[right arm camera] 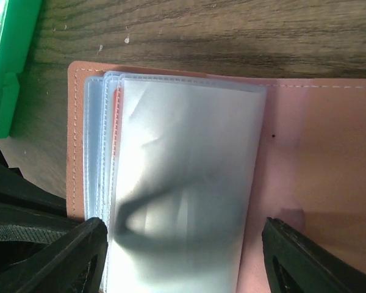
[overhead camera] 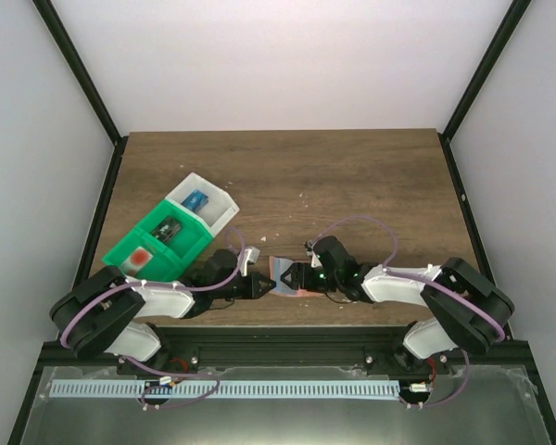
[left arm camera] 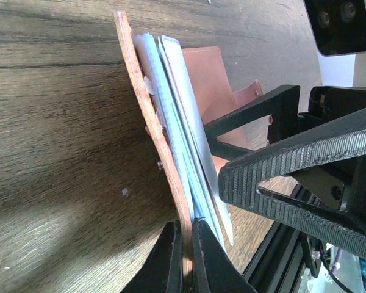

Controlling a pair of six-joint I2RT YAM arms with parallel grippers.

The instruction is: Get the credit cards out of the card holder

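Currently the left end effector (left arm camera: 186, 259) is clamped on the salmon edge of the holder (left arm camera: 165, 122), which is open. The right end effector (right arm camera: 183, 262) is apart, with its fingers (right arm camera: 79, 256) on either side of the clear sleeves (right arm camera: 183, 152) and not gripping. The holder sits near the front of the surface (overhead camera: 352, 185), between both arms. To the left, the green tray (overhead camera: 187, 248) holds the dark card (overhead camera: 170, 229) and the red-white card (overhead camera: 144, 255). Adjoining it, the white tray (overhead camera: 224, 211) holds the blue card (overhead camera: 197, 198).

We look down from high behind the near edge over the whole worktop (overhead camera: 352, 176). Our left wrist camera peers close along the card holder (left arm camera: 171, 122) edge-on; our right wrist camera faces its open pages from close above. All three share it.
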